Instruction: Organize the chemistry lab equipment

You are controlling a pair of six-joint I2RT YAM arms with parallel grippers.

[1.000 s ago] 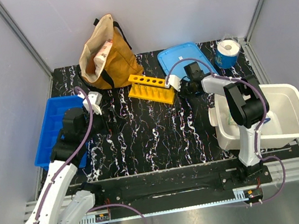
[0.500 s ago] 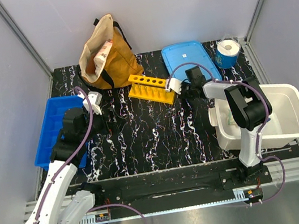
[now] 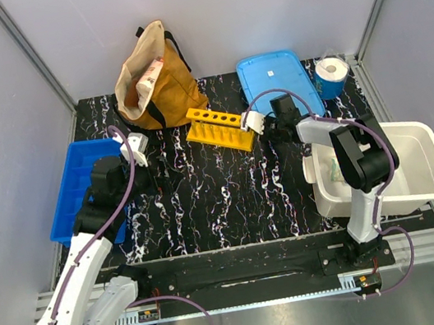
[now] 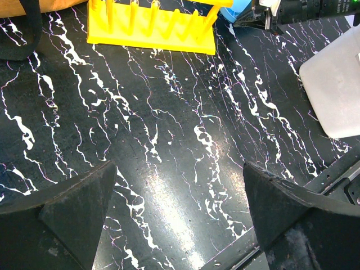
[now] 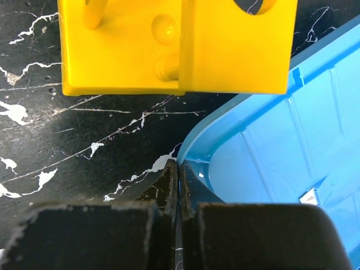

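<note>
Hovering low over the black white-veined marbled surface [image 4: 169, 129], my right end effector [image 5: 179, 166] had its two dark fingers pressed together, with only a hairline slit between them. Their tips sat right at the rounded corner rim of the flat light-blue plastic lid [image 5: 270, 152]. I could not tell whether any of that rim was pinched. Just beyond the tips stood the end of the yellow plastic test-tube rack [image 5: 225, 45], beside the lid's corner.

The pale green glove [image 3: 328, 170] lay inside the white rectangular plastic tub [image 3: 432, 176], against its left wall. It was well apart from my right end effector, nearer to my base and off to the right. My own right arm hid most of what else the tub held.

My left end effector [image 4: 177, 169] hung with its fingers spread wide and nothing between them but bare surface. The rack was well ahead of it, and the tub's corner was off to its right.
</note>
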